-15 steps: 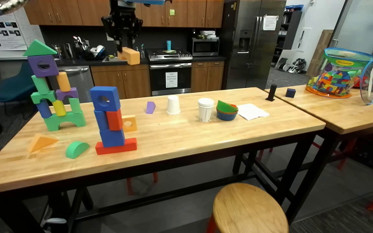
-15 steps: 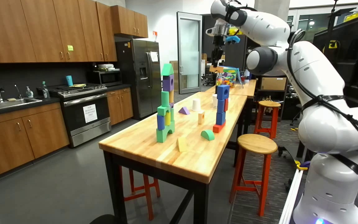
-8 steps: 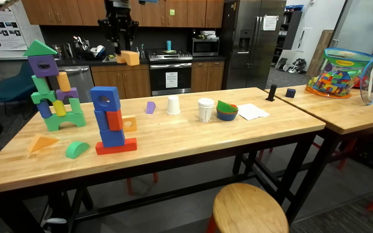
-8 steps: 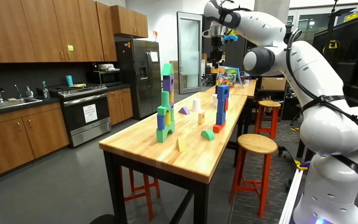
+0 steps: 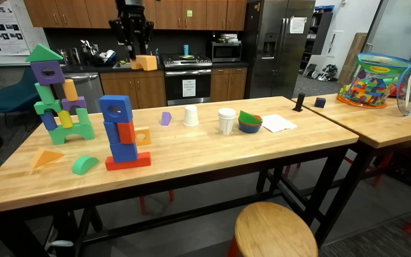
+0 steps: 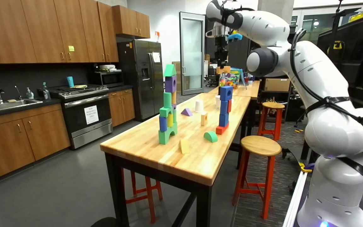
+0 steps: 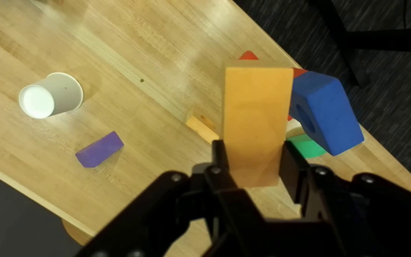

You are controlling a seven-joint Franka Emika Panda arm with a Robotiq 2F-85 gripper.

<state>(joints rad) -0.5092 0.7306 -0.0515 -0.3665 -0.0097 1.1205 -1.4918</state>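
My gripper (image 7: 252, 151) is shut on an orange arch block (image 7: 258, 107), one finger on each side. The block also shows in both exterior views (image 5: 145, 63) (image 6: 224, 70), held level, well above the table. The gripper points down (image 5: 137, 50) (image 6: 221, 61). In the wrist view, a blue block with a round hole (image 7: 326, 110) appears beside the held block. It tops a stack of blue and red blocks (image 5: 115, 109) (image 6: 226, 93), apart from the held block. An orange block with a hole (image 7: 202, 127) stands on the table, partly hidden by the held block.
A tall tower of green, purple, blue and yellow blocks (image 5: 50, 101) stands on the wooden table (image 5: 198, 153). Nearby are a green half-round (image 5: 85, 165), an orange wedge (image 5: 46, 157), a purple wedge (image 5: 166, 118), white cups (image 5: 191, 115) (image 5: 226, 121), bowls (image 5: 250, 127) and paper (image 5: 278, 123).
The gripper has swung from slightly tilted to more upright, with the orange arch block still in it. The block has turned and shifted slightly. The blocks on the table have not moved.
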